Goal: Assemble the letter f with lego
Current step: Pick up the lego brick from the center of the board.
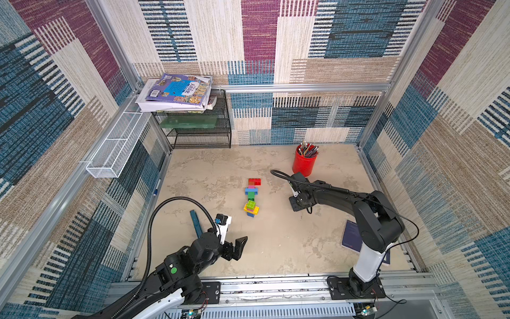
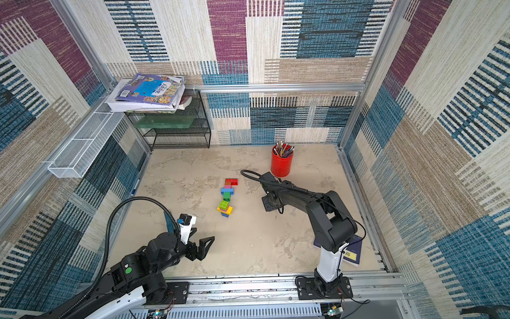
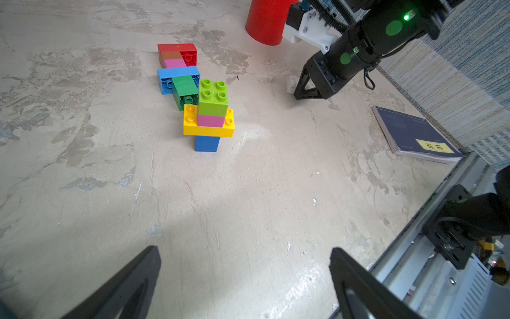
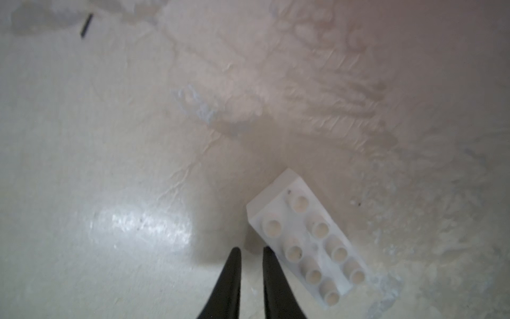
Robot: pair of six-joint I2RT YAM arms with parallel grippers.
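A flat row of joined lego (image 1: pixel 251 190) (image 2: pixel 227 190) lies mid-table: red (image 3: pixel 176 49), orange, pink, blue and dark green bricks. At its near end stands an upright stack (image 1: pixel 251 208) (image 3: pixel 212 116) of blue, yellow, pink and lime green bricks. A white eight-stud brick (image 4: pixel 306 237) lies loose on the table to the right. My right gripper (image 4: pixel 251 249) (image 1: pixel 294 205) points down beside it. Its jaws are almost together with nothing between them, and one finger is at the brick's edge. My left gripper (image 3: pixel 245 249) (image 1: pixel 238 248) hovers wide open near the front, empty.
A red pen cup (image 1: pixel 304 163) stands behind the right arm. A blue book (image 3: pixel 414 138) lies at the right edge and a blue strip (image 1: pixel 196 223) near the left arm. A black mesh rack (image 1: pixel 198 132) with books fills the back left corner.
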